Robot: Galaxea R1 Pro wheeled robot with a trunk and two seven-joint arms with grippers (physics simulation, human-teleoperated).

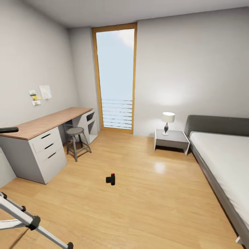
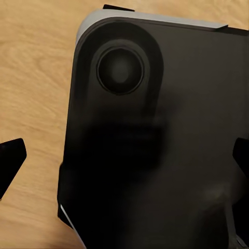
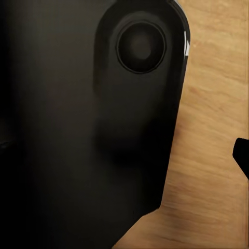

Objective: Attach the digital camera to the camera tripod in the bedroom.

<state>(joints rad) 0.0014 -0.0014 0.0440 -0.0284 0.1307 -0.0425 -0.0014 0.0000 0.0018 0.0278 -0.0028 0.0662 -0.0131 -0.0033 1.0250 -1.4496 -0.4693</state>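
On the wood floor (image 1: 138, 207) mid-room sits the digital camera (image 1: 110, 179); camera tripod (image 1: 24, 218) near-left; hands' state, cannot tell.

We see the wood floor (image 1: 145, 207) carrying the digital camera (image 1: 110, 178), the stool (image 1: 77, 141), and the camera tripod (image 1: 24, 218) legs.

Both wrists hang over the robot's dark base (image 2: 155, 155).

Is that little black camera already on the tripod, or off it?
Off. The digital camera lies on the wood floor, apart from the camera tripod.
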